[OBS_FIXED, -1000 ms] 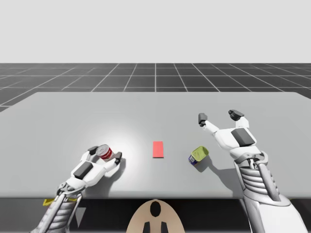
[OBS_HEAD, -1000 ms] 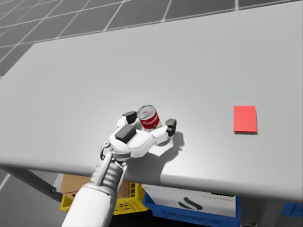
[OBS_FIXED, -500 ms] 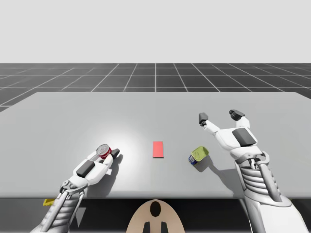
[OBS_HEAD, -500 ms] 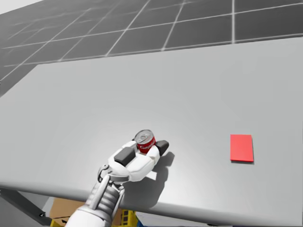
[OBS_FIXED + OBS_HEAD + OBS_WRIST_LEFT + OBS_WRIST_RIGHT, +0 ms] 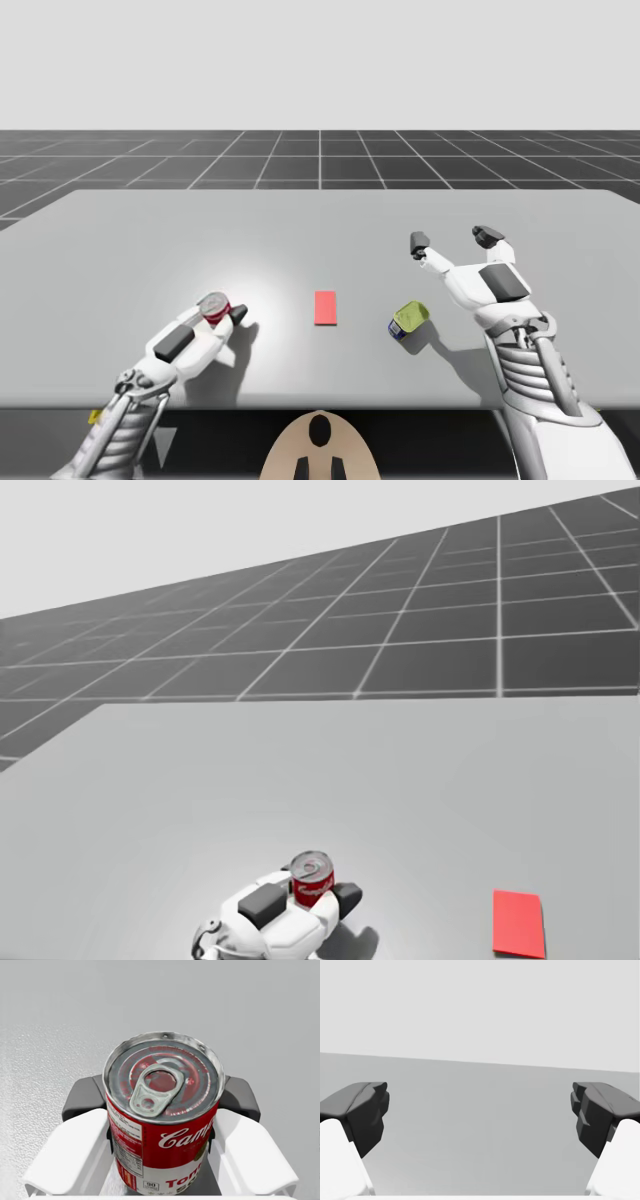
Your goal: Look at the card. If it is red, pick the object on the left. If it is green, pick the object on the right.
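- On the table [image 5: 320, 230], at its near left part in the high view, my left gripper [image 5: 215, 313] is clamped on the red can [image 5: 214, 308]; one dark finger [image 5: 238, 312] shows just beside the can, while the other is hidden behind it
- From the left wrist view, both dark pads [image 5: 82, 1097] press the red can [image 5: 162, 1125] from opposite sides, so the left gripper [image 5: 161, 1100] is closed around its body; the pull-tab lid faces the camera; the can's base is cut off, so I cannot tell whether it touches the table
- From the head view, the red can [image 5: 311, 878] stands upright in the left gripper [image 5: 308, 888]; the arm behind the hand is cut off
- The red card [image 5: 325, 307] lies flat near the table's middle, between the two cans and apart from both; in the head view the red card [image 5: 519, 922] lies well to the right of the held can
- The green can [image 5: 408, 321] sits just right of the card, tilted, with a pale green end up and a blue body below; it is too small to tell whether it lies or leans; neither gripper touches it
- My right gripper [image 5: 452, 240] hovers beyond the green can with fingers spread wide and nothing between them; in the right wrist view the right gripper [image 5: 481, 1115] shows its dark pads far apart, with bare table ahead
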Controlling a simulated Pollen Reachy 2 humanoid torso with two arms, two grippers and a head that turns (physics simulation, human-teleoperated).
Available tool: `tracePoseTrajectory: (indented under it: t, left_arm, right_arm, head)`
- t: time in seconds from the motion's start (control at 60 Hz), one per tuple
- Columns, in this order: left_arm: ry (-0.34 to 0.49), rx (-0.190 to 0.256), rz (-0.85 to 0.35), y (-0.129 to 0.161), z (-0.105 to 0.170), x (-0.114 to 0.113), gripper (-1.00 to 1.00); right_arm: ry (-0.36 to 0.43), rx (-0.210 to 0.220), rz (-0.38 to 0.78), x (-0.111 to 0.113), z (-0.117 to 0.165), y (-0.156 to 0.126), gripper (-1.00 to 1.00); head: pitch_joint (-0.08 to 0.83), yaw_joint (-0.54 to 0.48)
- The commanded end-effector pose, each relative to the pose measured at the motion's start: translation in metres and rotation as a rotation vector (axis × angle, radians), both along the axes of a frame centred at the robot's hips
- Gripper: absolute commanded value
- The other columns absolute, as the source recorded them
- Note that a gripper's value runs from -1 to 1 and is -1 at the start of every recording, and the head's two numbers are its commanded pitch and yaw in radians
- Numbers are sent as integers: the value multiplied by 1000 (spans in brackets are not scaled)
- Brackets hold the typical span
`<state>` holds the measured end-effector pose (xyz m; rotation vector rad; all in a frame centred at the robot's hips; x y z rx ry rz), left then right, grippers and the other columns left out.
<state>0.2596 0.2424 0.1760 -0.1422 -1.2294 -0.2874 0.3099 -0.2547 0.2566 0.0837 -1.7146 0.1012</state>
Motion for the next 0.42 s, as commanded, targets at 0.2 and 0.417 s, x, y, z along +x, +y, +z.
tracePoseTrajectory:
  t: [0.2,0.417]
  left_arm:
    - [-223,82,-5,0,107,15,1000]
    - [-461,68,48,-9,184,15,1000]
  right_arm:
    - [-9,1,65,-2,1,-6,-1000]
    - [-44,-38,106,-5,-1,-12,-1000]
  head:
    - [326,366]
    - [312,358]
